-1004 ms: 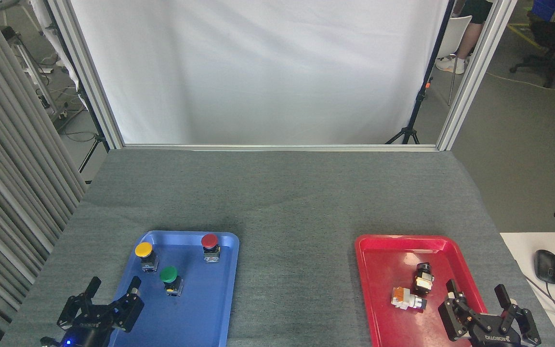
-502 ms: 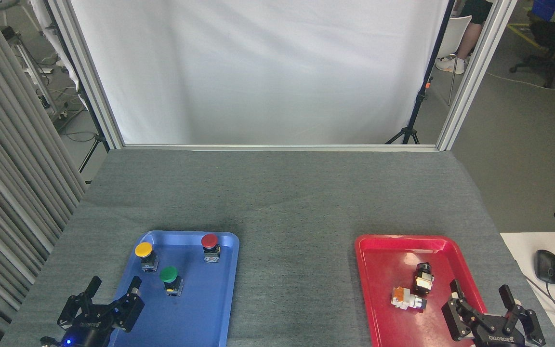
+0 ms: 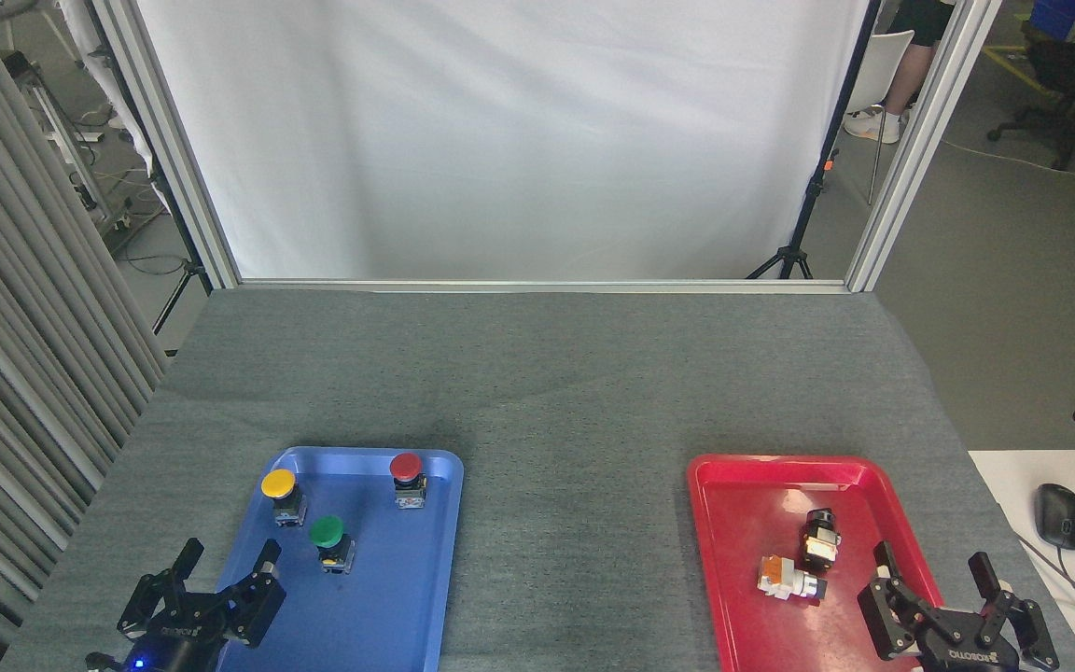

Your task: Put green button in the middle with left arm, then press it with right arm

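Altogether three push-buttons stand upright in the blue tray [image 3: 425, 597]: the green button [image 3: 328, 538] nearest the robot, a yellow-capped button [image 3: 281, 493] just beyond it to the left, and a red-capped button [image 3: 407, 478] near the tray's far right corner. All three sit apart from one another, none touching.

Two trays lie on the grey felt table, the blue one on the left and a red tray [image 3: 743, 579] on the right. Between them stretches the middle [image 3: 575, 523], a bare strip of tabletop with nothing on it.

Two small parts lie in the red tray: a dark one [image 3: 818, 539] and a white-and-orange one [image 3: 788, 579], lying on their sides close together, perhaps touching.

Two grippers show at the lower edge. The left arm [image 3: 225, 571] hovers at the near left corner of the blue tray, its fingers spread apart and holding nothing, a small blue light glowing on its body. It is near the green button but clear of it. The right arm [image 3: 937, 586] sits over the near right corner of the red tray, its fingers likewise spread and empty, beside the two small parts without touching them.

A computer mouse [image 3: 1059, 515] rests on a white surface at the far right.
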Robot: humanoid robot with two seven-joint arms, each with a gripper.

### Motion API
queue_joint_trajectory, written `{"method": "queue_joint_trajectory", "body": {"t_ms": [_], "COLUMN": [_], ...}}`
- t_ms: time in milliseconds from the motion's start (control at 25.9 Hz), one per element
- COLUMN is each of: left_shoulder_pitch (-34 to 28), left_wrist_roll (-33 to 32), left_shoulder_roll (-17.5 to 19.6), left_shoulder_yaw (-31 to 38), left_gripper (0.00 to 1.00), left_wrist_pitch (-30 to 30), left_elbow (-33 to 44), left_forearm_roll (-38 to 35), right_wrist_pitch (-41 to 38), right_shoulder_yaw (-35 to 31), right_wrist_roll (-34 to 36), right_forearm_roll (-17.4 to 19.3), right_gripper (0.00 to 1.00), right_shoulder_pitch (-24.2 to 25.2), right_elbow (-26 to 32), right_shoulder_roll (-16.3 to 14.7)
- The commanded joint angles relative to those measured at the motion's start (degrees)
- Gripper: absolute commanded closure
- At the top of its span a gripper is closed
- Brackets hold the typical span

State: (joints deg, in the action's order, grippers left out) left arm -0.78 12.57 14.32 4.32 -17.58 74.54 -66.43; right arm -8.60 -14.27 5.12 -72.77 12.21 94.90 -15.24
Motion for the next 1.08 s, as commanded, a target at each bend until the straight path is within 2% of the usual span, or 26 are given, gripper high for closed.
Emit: {"method": "queue_joint_trajectory", "body": {"t_ms": [0,309,386,502,656,811,1042], "left_shoulder_pitch": [-0.01,0.17,0.25,0.87,0.52,1.13,5.0], "left_wrist_roll": [-0.01,-0.01,-0.45,-0.62,-0.09,-0.09,-0.01], "left_shoulder_roll": [0.0,-0.09,-0.17,-0.7,-5.01,-7.64,-8.26], "left_shoulder_yaw": [-0.01,-1.41,-2.73,-6.42,-7.66,-8.45,-8.54], "left_gripper": [0.01,0.01,0.01,0.01,0.01,0.01,0.05], "left_wrist_pitch": [0.01,0.09,0.18,0.88,2.82,4.14,4.49], "left_elbow": [0.0,-0.18,-0.18,-0.09,-0.09,-1.67,-7.91], "left_forearm_roll": [-0.28,-0.98,-3.36,-10.65,-12.23,-12.67,-12.67], "right_wrist_pitch": [-0.02,-0.02,-0.02,-0.02,-0.02,-0.02,-0.02], "right_shoulder_yaw": [-0.14,0.03,0.12,0.47,0.82,0.56,0.56], "right_wrist_roll": [-0.02,-0.02,-0.02,-0.02,-0.02,-0.02,-0.02], "right_forearm_roll": [0.0,0.0,0.0,0.0,0.09,0.09,0.0], "right_gripper": [0.0,0.0,0.0,0.0,0.0,0.0,0.0], "right_shoulder_pitch": [-0.08,-0.44,-0.52,-0.52,-0.52,-0.61,-0.26], "right_elbow": [0.02,-0.07,-0.16,-0.16,-0.16,-0.25,-0.25], "right_shoulder_roll": [-0.14,0.12,0.39,0.83,0.65,0.92,1.88]}}
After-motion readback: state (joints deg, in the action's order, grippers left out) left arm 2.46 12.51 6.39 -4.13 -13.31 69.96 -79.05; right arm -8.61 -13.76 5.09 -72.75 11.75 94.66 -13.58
